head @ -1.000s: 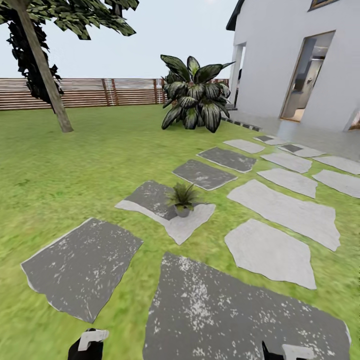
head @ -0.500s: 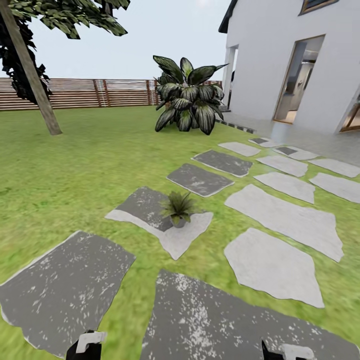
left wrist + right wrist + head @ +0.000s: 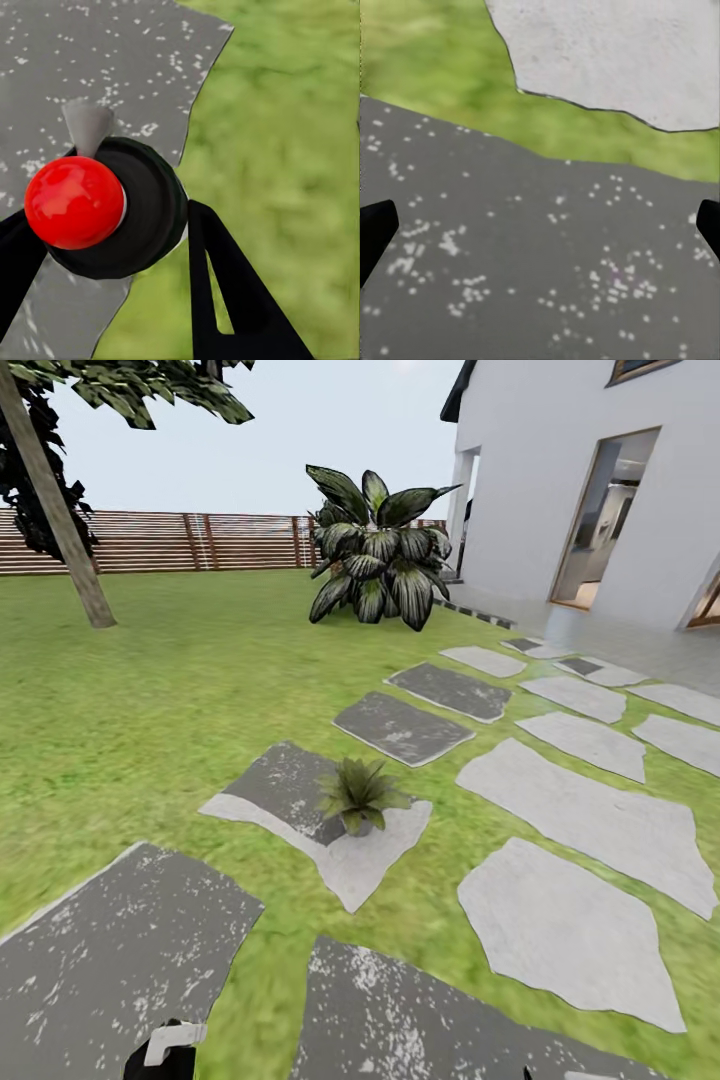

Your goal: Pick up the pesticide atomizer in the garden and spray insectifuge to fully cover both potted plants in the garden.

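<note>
One potted plant (image 3: pixel 358 797) is sitting upright on a half dark, half pale stepping slab (image 3: pixel 300 800) in the lawn (image 3: pixel 160 700); this slab serves as the landmark. Beyond the slab, more slabs are running toward the white house (image 3: pixel 590 480), and a big dark-leaved shrub (image 3: pixel 378 548) is standing further off on the grass, with the brown slatted fence (image 3: pixel 180 542) behind it and a leaning tree trunk (image 3: pixel 55 510) off to the far left of it. The left pincer (image 3: pixel 124 255) is gripping the pesticide atomizer (image 3: pixel 112 206), seen end-on with a red cap, fingers (image 3: pixel 225 292) closed against its dark body, well nearer the robot than the landmark slab, over a speckled grey slab edge. The right pincer (image 3: pixel 540 225) is hanging with fingertips (image 3: pixel 375 225) wide apart, holding nothing, above another speckled dark slab (image 3: pixel 532 262).
</note>
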You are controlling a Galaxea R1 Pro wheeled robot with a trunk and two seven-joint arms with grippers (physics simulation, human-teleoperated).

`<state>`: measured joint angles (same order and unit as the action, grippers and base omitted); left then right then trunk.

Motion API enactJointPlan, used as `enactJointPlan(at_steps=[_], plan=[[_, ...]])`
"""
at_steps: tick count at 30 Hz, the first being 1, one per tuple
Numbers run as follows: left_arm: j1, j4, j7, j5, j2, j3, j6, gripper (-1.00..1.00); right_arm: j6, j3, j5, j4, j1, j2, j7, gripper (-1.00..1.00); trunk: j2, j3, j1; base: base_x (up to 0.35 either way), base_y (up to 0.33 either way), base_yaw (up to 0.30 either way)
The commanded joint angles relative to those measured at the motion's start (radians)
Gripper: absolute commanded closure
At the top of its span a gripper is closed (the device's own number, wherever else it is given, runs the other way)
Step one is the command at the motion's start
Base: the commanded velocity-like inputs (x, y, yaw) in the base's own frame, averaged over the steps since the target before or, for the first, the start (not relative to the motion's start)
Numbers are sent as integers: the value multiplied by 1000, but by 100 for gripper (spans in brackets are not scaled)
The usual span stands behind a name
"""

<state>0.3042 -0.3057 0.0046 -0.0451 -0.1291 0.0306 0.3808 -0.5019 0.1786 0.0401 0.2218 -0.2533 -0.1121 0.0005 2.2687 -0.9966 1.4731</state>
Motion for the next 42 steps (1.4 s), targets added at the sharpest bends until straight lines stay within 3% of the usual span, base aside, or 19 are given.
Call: enactJointPlan(at_steps=[1,9,12,15,16,19,20,22,23,25,26,28,34,38,42], plan=[[0,3,0,-2,-7,-3,3,100,-4,4,4,-2,0,1,0,-100,0,-1,0,306,0,0],[1,3,-8,5,-26,-10,-1,100,-3,0,12,2,-1,3,5,-100,0,-1,0,116,0,0],[7,0,-30,39,-28,-28,-7,100,-3,-25,19,20,-1,5,7,-100,0,-1,0,10,0,0],[15,5,-124,154,-31,-82,-19,100,-1,-143,81,101,-1,5,9,-100,0,-1,0,3,0,0],[16,4,-148,176,-33,-88,-23,100,-1,-168,97,120,-1,5,9,-100,0,-1,0,1,0,0],[51,-5,-316,283,-48,-105,-82,100,3,-292,188,232,-1,4,16,-100,0,-1,0,0,0,0],[64,-6,-349,297,-51,-107,-98,100,4,-307,202,248,-1,4,23,-100,0,-1,0,0,0,0],[122,-8,-490,344,-58,-114,-169,100,20,-350,260,298,-5,4,84,-100,0,-1,0,0,0,0],[136,-9,-524,356,-60,-115,-186,100,41,-361,286,316,-10,4,136,-100,0,-1,0,0,0,0],[188,-10,-649,406,-63,-118,-236,100,89,-371,317,335,-30,4,227,-100,0,-1,0,0,0,0],[199,-11,-674,420,-63,-118,-243,100,125,-375,329,345,-51,4,288,-100,0,-1,0,0,0,0],[243,-11,-757,483,-60,-118,-264,100,177,-378,341,356,-89,5,368,-100,0,-1,0,0,0,0],[333,-13,-929,642,-38,-118,-298,100,266,-382,353,370,-201,6,588,-100,0,-1,0,0,0,0],[355,-13,-1008,690,-31,-118,-327,100,316,-382,354,404,-235,6,709,-100,0,-1,0,0,0,0],[360,-15,-1029,700,-29,-119,-333,100,353,-383,354,430,-243,6,747,-100,0,-1,0,0,0,0]])
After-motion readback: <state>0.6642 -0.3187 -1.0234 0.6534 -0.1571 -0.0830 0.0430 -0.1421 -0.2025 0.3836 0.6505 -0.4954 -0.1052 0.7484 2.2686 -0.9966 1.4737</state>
